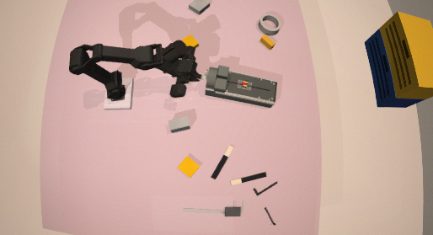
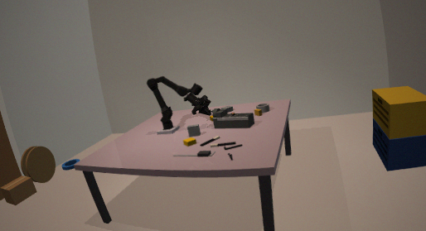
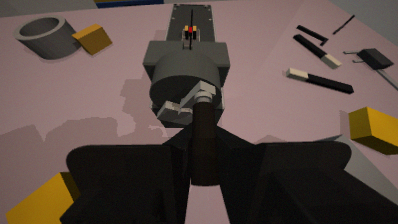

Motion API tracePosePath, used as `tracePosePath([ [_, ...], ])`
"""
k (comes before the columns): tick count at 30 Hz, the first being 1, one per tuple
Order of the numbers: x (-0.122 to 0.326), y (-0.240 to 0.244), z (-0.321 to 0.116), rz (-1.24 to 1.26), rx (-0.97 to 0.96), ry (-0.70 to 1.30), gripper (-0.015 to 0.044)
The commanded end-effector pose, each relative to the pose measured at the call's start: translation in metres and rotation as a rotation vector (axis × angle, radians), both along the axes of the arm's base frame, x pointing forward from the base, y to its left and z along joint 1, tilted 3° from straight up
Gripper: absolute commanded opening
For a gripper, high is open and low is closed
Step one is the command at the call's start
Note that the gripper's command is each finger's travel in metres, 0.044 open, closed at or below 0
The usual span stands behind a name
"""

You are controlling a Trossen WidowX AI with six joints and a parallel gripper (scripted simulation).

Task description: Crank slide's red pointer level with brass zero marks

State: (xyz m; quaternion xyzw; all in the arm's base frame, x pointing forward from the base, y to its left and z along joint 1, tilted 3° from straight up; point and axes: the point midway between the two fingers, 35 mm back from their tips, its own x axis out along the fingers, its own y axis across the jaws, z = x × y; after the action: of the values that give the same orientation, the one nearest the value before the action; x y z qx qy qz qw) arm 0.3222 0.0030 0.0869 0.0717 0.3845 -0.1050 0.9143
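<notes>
The grey machine (image 1: 259, 88) (image 2: 234, 122) (image 3: 206, 25) has a round hub (image 3: 185, 75) at its near end, with a pale crank arm (image 3: 191, 98) and a dark handle (image 3: 204, 117). My gripper (image 1: 200, 77) (image 2: 209, 113) (image 3: 201, 127) is shut on the handle, which sits between the two dark fingers. The red pointer (image 3: 190, 30) shows in the slot on top, between the two brass marks (image 3: 186, 28) (image 3: 194, 28). It looks about level with them, but the view is too small to tell whether exactly. In the top view the pointer (image 1: 244, 83) is tiny.
A grey ring (image 1: 269, 24) (image 3: 47, 37) and an orange block (image 1: 267, 42) (image 3: 93, 39) lie beyond the machine. A yellow block (image 1: 190, 41) is beside the gripper. A grey block (image 1: 179, 124), a yellow block (image 1: 188, 166), two markers, hex keys and a caliper (image 1: 232, 211) lie to the other side.
</notes>
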Motion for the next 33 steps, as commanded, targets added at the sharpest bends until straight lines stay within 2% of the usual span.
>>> tracePosePath([
  [1, -0.002, -0.008, -0.005, -0.019, -0.008, 0.008, 0.0000],
  [33, -0.003, -0.012, -0.016, -0.019, -0.008, 0.009, 0.0000],
])
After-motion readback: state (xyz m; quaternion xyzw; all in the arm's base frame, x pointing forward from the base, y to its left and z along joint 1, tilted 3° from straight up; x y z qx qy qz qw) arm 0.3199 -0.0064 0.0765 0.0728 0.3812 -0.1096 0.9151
